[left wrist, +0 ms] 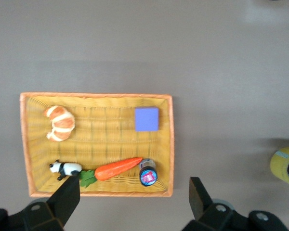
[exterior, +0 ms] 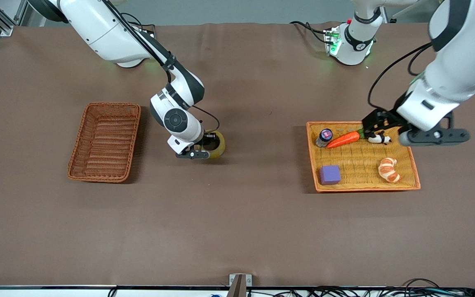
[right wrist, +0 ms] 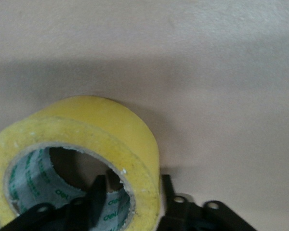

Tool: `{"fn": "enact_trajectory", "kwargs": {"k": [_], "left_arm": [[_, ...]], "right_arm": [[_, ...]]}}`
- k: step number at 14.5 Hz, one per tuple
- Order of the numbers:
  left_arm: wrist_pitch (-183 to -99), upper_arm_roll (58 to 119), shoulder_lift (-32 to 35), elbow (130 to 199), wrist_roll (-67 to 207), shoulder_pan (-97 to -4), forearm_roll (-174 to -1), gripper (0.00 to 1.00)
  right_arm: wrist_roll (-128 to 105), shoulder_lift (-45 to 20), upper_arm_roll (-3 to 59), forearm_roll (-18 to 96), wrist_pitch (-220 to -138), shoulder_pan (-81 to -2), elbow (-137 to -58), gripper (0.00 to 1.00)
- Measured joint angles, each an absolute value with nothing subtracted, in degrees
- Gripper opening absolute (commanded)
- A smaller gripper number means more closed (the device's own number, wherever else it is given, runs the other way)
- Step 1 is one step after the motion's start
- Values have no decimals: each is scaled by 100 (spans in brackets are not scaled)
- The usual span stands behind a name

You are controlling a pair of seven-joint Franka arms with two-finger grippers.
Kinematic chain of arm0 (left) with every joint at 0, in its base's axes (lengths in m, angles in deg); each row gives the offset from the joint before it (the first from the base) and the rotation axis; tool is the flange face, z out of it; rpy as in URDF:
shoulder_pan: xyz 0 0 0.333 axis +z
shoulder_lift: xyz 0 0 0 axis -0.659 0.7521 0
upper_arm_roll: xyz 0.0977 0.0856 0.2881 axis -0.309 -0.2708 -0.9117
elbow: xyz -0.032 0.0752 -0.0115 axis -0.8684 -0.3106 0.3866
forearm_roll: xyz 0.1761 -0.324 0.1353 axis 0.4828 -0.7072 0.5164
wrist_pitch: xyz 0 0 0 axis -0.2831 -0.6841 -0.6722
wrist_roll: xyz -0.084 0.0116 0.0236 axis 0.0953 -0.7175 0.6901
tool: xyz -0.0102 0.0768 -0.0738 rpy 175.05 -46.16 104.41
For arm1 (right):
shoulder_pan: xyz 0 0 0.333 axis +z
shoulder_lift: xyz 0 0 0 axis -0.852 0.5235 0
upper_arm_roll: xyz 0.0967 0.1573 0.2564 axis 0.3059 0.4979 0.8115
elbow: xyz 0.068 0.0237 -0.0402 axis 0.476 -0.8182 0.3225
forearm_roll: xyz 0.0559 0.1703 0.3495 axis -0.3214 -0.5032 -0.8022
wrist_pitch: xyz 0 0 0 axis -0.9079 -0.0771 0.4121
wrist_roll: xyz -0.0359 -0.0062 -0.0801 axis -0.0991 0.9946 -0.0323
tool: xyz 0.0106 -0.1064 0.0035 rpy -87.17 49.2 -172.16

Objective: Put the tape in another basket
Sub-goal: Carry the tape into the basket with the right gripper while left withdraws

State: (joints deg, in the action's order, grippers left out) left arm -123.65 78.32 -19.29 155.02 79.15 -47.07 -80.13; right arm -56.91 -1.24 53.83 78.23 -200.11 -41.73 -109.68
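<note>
The tape [exterior: 217, 145], a yellowish roll with a grey-rimmed hole, is on the brown table between the two baskets. It also shows in the right wrist view [right wrist: 101, 130] and at the edge of the left wrist view [left wrist: 285, 166]. My right gripper [exterior: 209, 145] [right wrist: 132, 192] is down at it, one finger inside the hole and one outside, closing on the roll's wall. The dark reddish-brown wicker basket [exterior: 134, 123] stands empty toward the right arm's end. My left gripper [exterior: 375, 128] [left wrist: 134, 192] is open and empty above the flat tray's edge farthest from the front camera.
The orange-yellow woven tray [exterior: 365, 189] [left wrist: 96, 95] toward the left arm's end holds a purple cube [exterior: 330, 174], a croissant [exterior: 389, 169], a carrot [exterior: 343, 140], a small jar [exterior: 325, 136] and a panda figure [exterior: 379, 139].
</note>
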Motion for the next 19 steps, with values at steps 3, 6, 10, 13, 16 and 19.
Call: {"fn": "enact_trajectory", "kwargs": {"k": [3,6,10,13,16,19], "left_arm": [[-12367,7470,-2260,15919,7785,-4725,-8012,100],[-12369,7343,-2404,16119,7557,-4728,-7902,100],[-12370,7103,-2490,16248,7041,-4712,-7866,100],[-12370,7062,-2553,16354,6860,-4682,-7863,100],[-12370,7060,-2587,16408,6749,-4603,-7861,100],[-12370,7070,-2593,16432,6740,-4593,-7861,100]], "right_arm": [[-6042,-124,5383,7857,-19988,-4173,-10916,0],[-6106,-145,5352,7861,-19469,-4243,-10721,0],[-5421,-771,5120,7904,-17909,-4650,-10139,0],[-3756,-1494,4212,7907,-16786,-4778,-10135,0],[-2351,-1796,3330,7907,-16673,-4856,-10532,0],[-1513,-1801,2786,7926,-17092,-4877,-11055,1]]}}
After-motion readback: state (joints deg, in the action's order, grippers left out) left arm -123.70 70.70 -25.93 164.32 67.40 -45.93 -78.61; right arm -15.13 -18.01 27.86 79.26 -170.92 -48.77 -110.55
